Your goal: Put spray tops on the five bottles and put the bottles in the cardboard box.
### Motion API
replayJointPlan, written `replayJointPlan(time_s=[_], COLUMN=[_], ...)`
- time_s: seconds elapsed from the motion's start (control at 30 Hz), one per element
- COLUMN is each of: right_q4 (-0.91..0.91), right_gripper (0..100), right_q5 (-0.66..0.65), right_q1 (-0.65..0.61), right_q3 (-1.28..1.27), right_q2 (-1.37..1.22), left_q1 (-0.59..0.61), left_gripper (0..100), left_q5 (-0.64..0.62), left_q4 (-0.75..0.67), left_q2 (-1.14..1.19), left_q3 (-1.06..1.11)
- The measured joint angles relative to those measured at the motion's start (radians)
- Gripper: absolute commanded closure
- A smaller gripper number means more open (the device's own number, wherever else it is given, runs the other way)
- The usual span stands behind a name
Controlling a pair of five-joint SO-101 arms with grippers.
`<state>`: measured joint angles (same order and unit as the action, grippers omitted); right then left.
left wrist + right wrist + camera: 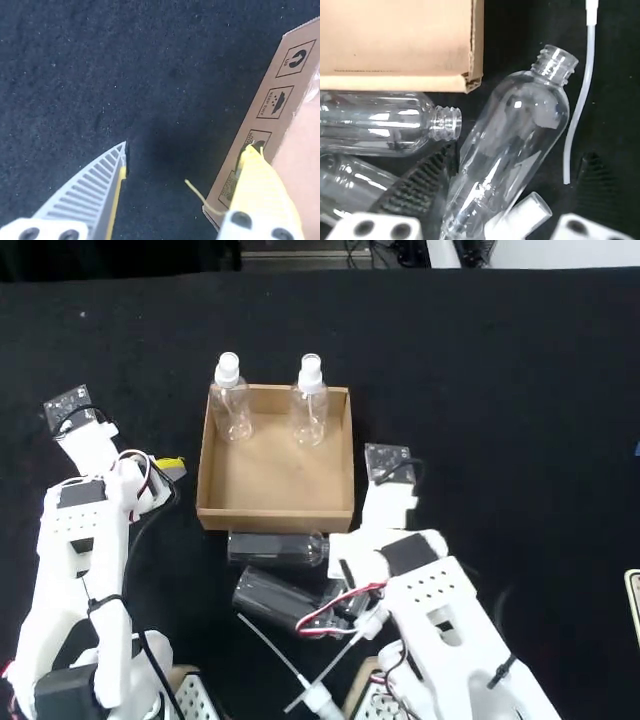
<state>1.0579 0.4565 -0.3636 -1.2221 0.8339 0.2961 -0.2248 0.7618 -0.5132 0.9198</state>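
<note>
Lying at 6 o'clock of cardboard box (275, 512): three uncapped bottles (275, 545), on their sides.
Right gripper (517, 157): spread wide, one bottle (520, 115) straddled lengthwise, neck pointed away from wrist; nearer arm.
Left gripper (187, 150): spread, nothing held, at box's 9 o'clock.
Box contents: two capped bottles (230, 405), upright, 12 o'clock wall.
Spray top (315, 702): loose, 6 o'clock of bottles.

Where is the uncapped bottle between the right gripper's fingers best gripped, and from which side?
Across the straight mid-body of the uncapped bottle, from above, as the right gripper straddles it. It lies on its side, flanks exposed, and this likely leaves the threaded neck free for a spray top.
</note>
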Motion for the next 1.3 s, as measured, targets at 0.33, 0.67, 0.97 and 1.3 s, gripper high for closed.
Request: replayJointPlan(time_s=[0.33,0.67,0.97,1.3], right_q4=[0.051,0.051,0.051,0.069], right_gripper=[70.7,84.9,85.3,85.3], right_q5=[-0.221,-0.236,-0.236,-0.485], right_q1=[0.227,0.262,0.262,0.397], right_q3=[0.000,0.005,0.146,0.356], right_q2=[0.000,0.000,0.000,0.000], left_q1=[0.000,0.000,0.000,0.044], left_gripper=[66,66,66,66], left_q5=[0.000,0.000,0.000,0.000], left_q4=[0.000,0.000,0.000,0.000], left_q2=[0.000,0.000,0.000,0.000], left_q3=[0.000,0.000,0.000,0.000])
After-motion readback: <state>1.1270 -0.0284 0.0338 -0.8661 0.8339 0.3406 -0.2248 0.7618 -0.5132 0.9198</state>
